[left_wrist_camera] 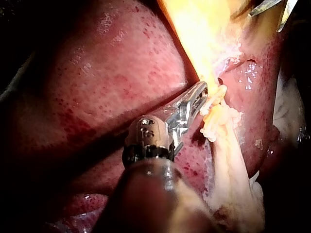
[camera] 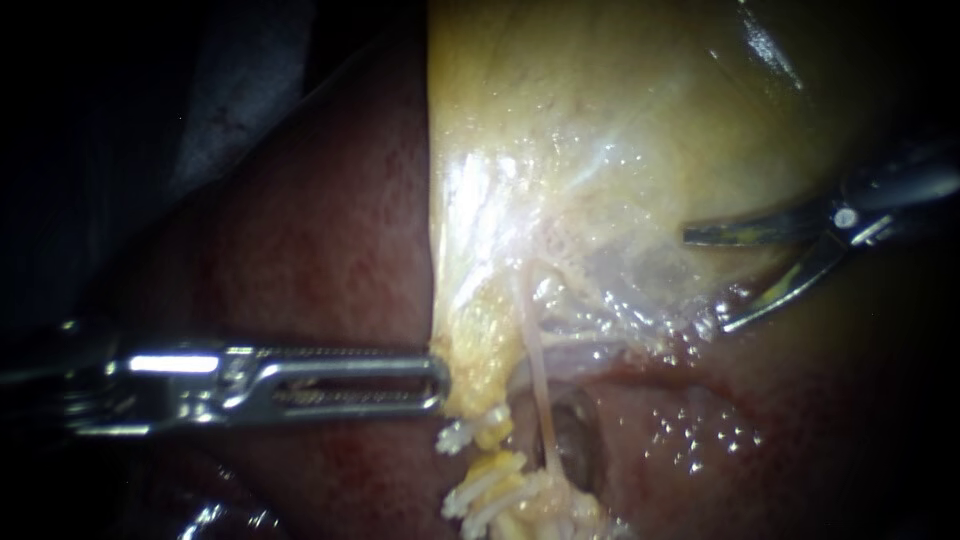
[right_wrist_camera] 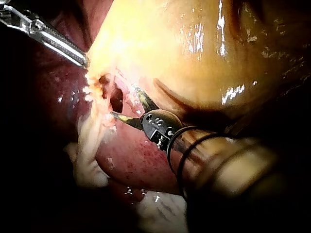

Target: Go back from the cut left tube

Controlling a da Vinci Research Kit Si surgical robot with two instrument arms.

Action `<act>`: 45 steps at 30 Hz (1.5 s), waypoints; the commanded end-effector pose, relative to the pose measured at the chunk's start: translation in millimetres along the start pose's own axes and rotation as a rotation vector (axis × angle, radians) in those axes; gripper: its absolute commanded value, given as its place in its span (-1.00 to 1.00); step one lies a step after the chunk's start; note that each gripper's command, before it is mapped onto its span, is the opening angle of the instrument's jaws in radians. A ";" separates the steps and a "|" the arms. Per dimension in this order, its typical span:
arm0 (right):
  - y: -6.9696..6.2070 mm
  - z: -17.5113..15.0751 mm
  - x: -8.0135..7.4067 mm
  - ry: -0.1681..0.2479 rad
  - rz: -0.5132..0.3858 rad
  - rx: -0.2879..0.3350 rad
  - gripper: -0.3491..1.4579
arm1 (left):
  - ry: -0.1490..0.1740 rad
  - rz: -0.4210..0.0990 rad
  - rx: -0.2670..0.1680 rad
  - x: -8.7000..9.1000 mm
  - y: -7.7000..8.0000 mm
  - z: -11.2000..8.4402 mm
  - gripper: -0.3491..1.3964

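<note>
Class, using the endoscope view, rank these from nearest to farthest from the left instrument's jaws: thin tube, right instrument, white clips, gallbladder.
1. gallbladder: its edge is in the jaws.
2. white clips: just below.
3. thin tube: further right.
4. right instrument: far right.

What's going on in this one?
The left instrument is shut on the lower edge of the gallbladder, beside the liver. Just below it the left tube lies cut, with white clips on both stumps. The right instrument, blades open and empty, hangs off to the side, clear of the tubes.
</note>
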 end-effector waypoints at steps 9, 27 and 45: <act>-0.1 -0.1 -0.1 0.000 -0.001 0.001 0.28 | -0.044 0.013 0.012 -2.0 0.2 0.8 -1.00; -0.2 -0.2 -0.2 0.000 -0.001 0.001 0.30 | -0.118 0.049 0.036 -5.3 3.4 1.3 -1.00; -0.2 -0.2 -0.2 0.000 -0.001 0.000 0.30 | -0.125 0.045 0.036 -4.8 1.8 2.0 -1.00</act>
